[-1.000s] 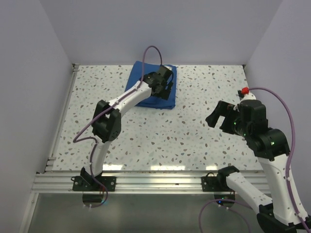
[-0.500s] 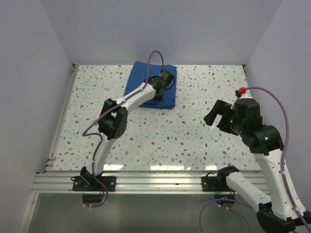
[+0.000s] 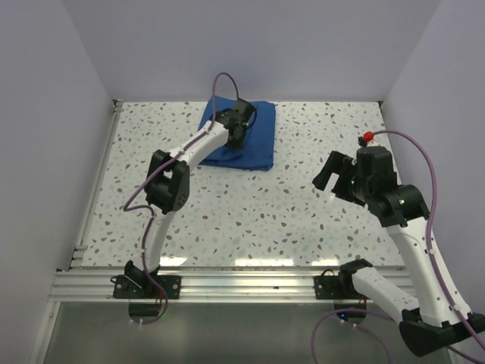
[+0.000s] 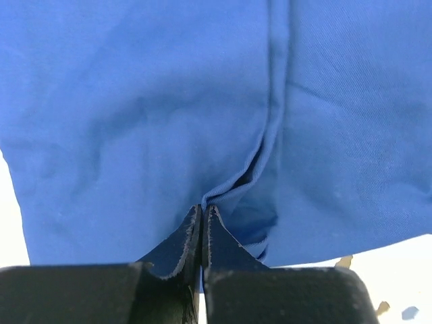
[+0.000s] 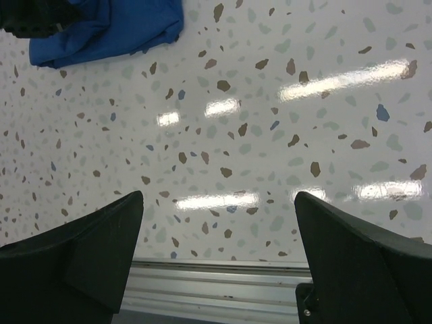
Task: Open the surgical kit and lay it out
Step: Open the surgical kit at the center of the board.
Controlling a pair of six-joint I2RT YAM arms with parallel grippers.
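Observation:
The surgical kit shows only as a folded royal-blue cloth wrap (image 3: 259, 141) at the back middle of the table. My left gripper (image 3: 235, 130) rests on the wrap's left part. In the left wrist view the gripper (image 4: 204, 208) is shut, pinching a raised fold of the blue cloth (image 4: 135, 101) beside a hem (image 4: 273, 128). My right gripper (image 3: 327, 176) hovers over the right side of the table, well apart from the wrap. Its fingers stand wide open with nothing between them (image 5: 219, 196). The wrap's near corner (image 5: 115, 30) appears top left in the right wrist view.
The speckled white table (image 3: 265, 212) is walled at the back and on both sides. An aluminium rail (image 3: 242, 282) runs along the near edge, with both arm bases bolted to it. The same rail (image 5: 216, 287) lies under my right gripper's view.
My left gripper has closed on a fold of the blue cloth and shifted a little left over the wrap. The right arm has drifted slightly left, still open.

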